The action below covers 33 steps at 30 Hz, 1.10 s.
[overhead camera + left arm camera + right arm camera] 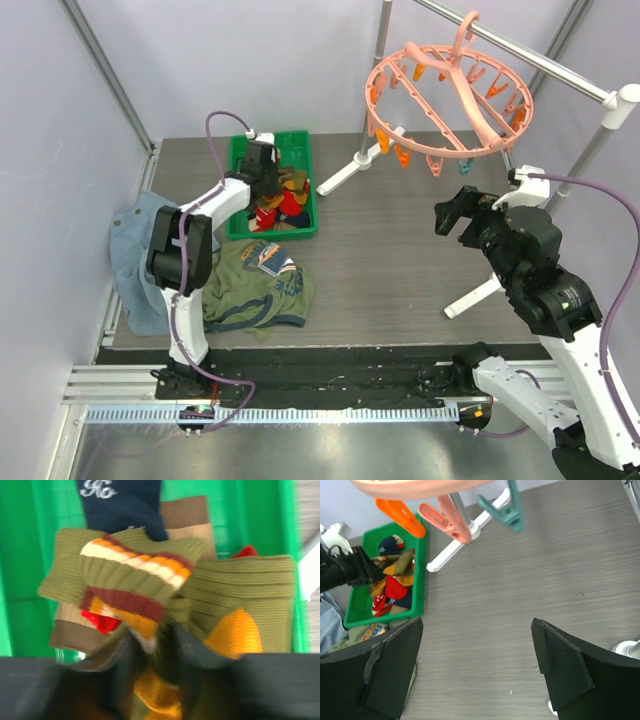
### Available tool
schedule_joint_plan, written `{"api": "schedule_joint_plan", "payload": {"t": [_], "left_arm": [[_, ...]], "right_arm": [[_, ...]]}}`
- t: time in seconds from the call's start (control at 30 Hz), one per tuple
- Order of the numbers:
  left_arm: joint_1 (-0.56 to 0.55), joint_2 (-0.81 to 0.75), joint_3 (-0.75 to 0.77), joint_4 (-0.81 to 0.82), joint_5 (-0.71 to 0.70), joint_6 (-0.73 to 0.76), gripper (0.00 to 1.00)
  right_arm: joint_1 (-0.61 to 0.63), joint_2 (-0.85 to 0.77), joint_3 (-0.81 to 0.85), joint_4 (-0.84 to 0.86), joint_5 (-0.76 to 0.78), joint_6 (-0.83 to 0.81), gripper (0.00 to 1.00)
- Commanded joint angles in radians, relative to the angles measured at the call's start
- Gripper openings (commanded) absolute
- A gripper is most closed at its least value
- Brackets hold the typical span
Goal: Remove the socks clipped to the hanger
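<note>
The salmon-pink ring hanger (pixel 450 100) hangs by its hook from the rail at the back right, and I see no sock on its clips. Several socks (pixel 282 200) lie in a green bin (pixel 238 190). My left gripper (pixel 268 180) is down in the bin. The left wrist view is blurred: the gripper (pixel 160 652) is opening to let go of a bunched olive sock with orange stripes (pixel 150 580), above navy (pixel 125 505), tan and red socks. My right gripper (pixel 455 215) is open and empty over bare table (pixel 476 625), below the hanger's clips (pixel 445 522).
The white-and-grey rail stand (pixel 560 75) has feet (pixel 475 295) on the table (pixel 345 175), one by my right gripper. An olive T-shirt (pixel 260 285) lies in front of the bin. A pale blue denim garment (pixel 135 250) lies at the left edge.
</note>
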Motion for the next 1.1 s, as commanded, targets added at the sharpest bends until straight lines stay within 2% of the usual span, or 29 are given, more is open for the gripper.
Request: {"api": "schedule_joint_plan", "payload": {"t": [0.0, 0.07, 0.1, 0.17, 0.2, 0.23, 0.3, 0.37, 0.47, 0.5, 0.57, 0.7, 0.87, 1.07], "left_arm": [[-0.006, -0.122, 0.038, -0.017, 0.093, -0.035, 0.53], [-0.006, -0.189, 0.027, -0.031, 0.101, -0.036, 0.61], [-0.006, -0.211, 0.023, -0.043, 0.102, -0.033, 0.69], [-0.006, -0.287, 0.006, -0.055, 0.108, -0.031, 0.77], [-0.006, -0.321, -0.005, -0.057, 0.113, -0.035, 0.88], [-0.006, -0.349, -0.031, -0.058, 0.116, -0.039, 0.93], [-0.006, -0.441, -0.06, -0.058, 0.157, -0.042, 1.0], [-0.008, -0.51, -0.106, -0.06, 0.209, -0.045, 1.0], [-0.008, -0.634, -0.166, -0.06, 0.373, -0.062, 1.0], [-0.008, -0.729, -0.224, -0.043, 0.488, -0.103, 1.0], [-0.008, -0.83, -0.305, -0.014, 0.582, -0.139, 1.0], [-0.011, -0.996, -0.436, 0.047, 0.677, -0.182, 1.0], [-0.011, -1.16, -0.584, 0.133, 0.728, -0.193, 1.0], [-0.009, -1.245, -0.628, 0.143, 0.725, -0.22, 1.0]], "right_arm": [[0.003, 0.023, 0.008, 0.013, -0.012, -0.026, 1.0], [0.003, 0.023, 0.014, 0.011, -0.008, -0.033, 1.0], [0.004, 0.02, 0.015, 0.017, -0.008, -0.036, 1.0], [0.003, 0.012, 0.014, 0.021, 0.014, -0.036, 1.0], [0.004, 0.009, 0.014, 0.021, 0.018, -0.033, 1.0], [0.003, 0.005, 0.012, 0.021, 0.026, -0.03, 1.0], [0.003, -0.005, 0.009, 0.021, 0.022, -0.023, 1.0], [0.003, -0.009, 0.005, 0.022, -0.018, -0.02, 1.0], [0.004, -0.011, -0.009, 0.051, -0.07, 0.006, 1.0], [0.004, -0.009, -0.014, 0.065, -0.113, 0.036, 1.0], [0.003, -0.011, -0.024, 0.086, -0.149, 0.053, 1.0], [0.003, -0.022, -0.058, 0.143, -0.196, 0.081, 1.0], [0.003, -0.023, -0.107, 0.215, -0.245, 0.112, 1.0], [0.003, -0.002, -0.136, 0.298, -0.299, 0.135, 1.0]]}}
